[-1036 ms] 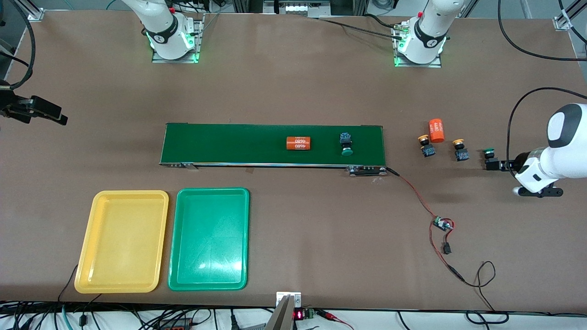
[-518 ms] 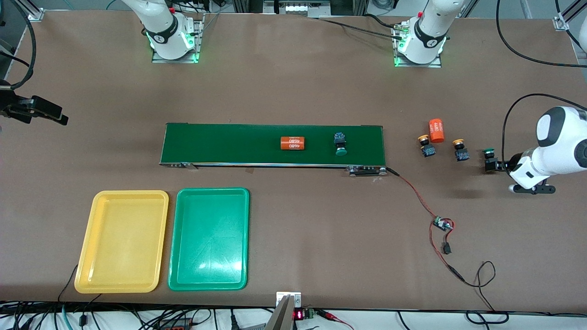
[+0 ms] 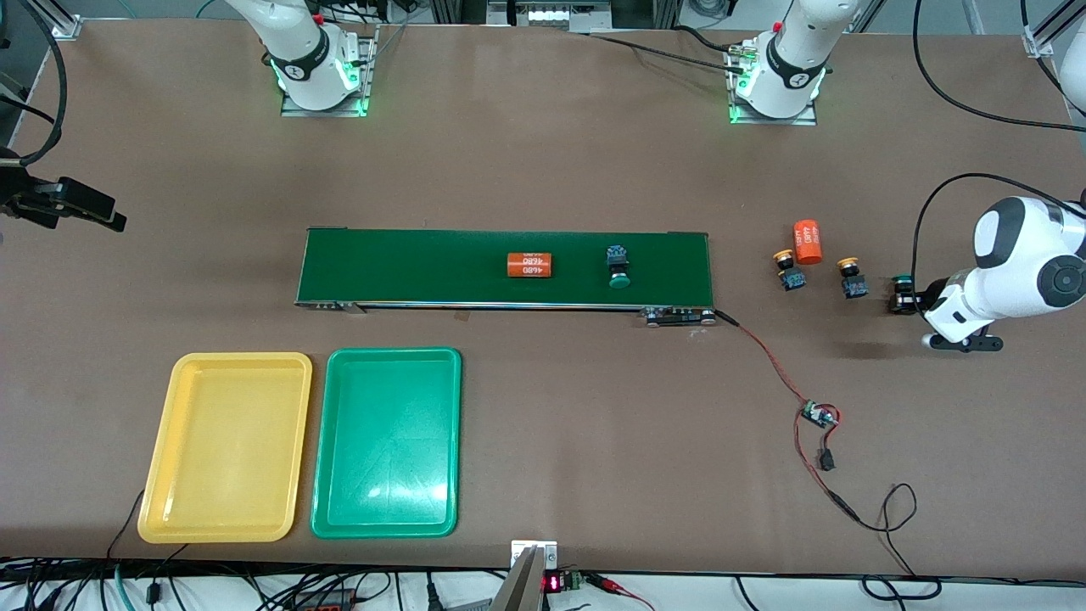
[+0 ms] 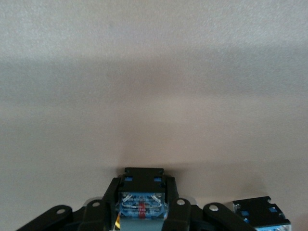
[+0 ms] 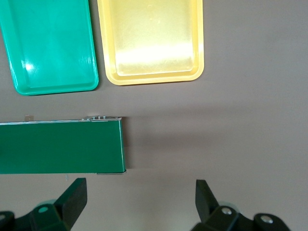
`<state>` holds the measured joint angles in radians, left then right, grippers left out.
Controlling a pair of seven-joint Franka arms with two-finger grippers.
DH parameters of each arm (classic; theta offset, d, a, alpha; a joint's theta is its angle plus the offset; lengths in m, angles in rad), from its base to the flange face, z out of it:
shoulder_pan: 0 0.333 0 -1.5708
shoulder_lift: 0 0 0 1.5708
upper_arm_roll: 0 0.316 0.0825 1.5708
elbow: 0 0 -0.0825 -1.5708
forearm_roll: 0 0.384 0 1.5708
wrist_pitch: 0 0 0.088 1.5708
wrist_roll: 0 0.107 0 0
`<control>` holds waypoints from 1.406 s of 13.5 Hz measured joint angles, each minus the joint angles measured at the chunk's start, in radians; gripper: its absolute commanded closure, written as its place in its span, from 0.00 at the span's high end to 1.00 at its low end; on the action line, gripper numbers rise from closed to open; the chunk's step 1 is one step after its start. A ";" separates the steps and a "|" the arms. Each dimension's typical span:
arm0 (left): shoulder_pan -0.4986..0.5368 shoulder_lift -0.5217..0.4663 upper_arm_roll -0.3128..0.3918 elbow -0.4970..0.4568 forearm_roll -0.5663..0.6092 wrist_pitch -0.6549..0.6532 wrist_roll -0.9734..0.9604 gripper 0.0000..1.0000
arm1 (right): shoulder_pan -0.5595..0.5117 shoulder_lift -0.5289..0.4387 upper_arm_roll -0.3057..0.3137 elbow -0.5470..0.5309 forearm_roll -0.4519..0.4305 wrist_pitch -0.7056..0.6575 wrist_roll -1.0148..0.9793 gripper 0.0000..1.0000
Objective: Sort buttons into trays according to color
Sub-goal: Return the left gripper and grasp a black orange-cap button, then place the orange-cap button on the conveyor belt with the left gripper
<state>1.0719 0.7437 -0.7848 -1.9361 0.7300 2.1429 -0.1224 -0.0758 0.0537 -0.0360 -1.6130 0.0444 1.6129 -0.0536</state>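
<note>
Green-capped button (image 3: 903, 287) sits clamped in your left gripper (image 3: 906, 299) at the left arm's end of the bench (image 3: 543, 170) | right gripper (image 5: 141, 198) waits, fingers wide, holding nothing | yellow tray (image 3: 227, 447) and green tray (image 3: 388, 442) lie side by side.

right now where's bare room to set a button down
Both trays are bare: yellow tray and green tray. The conveyor belt is bare toward the right arm's end. Crowded: the buttons where the left gripper grips one.

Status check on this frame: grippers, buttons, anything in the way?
Left gripper shut on green button at its table end. Right gripper open, waiting. Both trays, yellow and green, hold nothing. Nothing blocking.
</note>
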 measured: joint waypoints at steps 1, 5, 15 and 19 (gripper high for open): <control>0.001 -0.005 -0.014 0.003 0.000 -0.007 0.000 0.19 | 0.000 0.000 0.000 0.000 0.000 0.000 0.000 1.00; 0.002 -0.031 -0.240 0.076 0.000 -0.297 -0.067 0.22 | 0.000 0.000 0.000 0.000 0.000 0.000 0.000 1.00; -0.445 -0.021 -0.381 0.107 -0.149 -0.325 -0.500 0.25 | 0.000 0.000 0.000 0.000 0.000 0.002 0.000 1.00; -0.651 0.011 -0.266 0.106 -0.149 -0.206 -0.629 0.43 | 0.004 0.004 0.001 0.000 -0.002 0.004 0.000 1.00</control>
<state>0.4204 0.7550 -1.0506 -1.8303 0.5810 1.9369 -0.7513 -0.0721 0.0574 -0.0352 -1.6128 0.0426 1.6170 -0.0536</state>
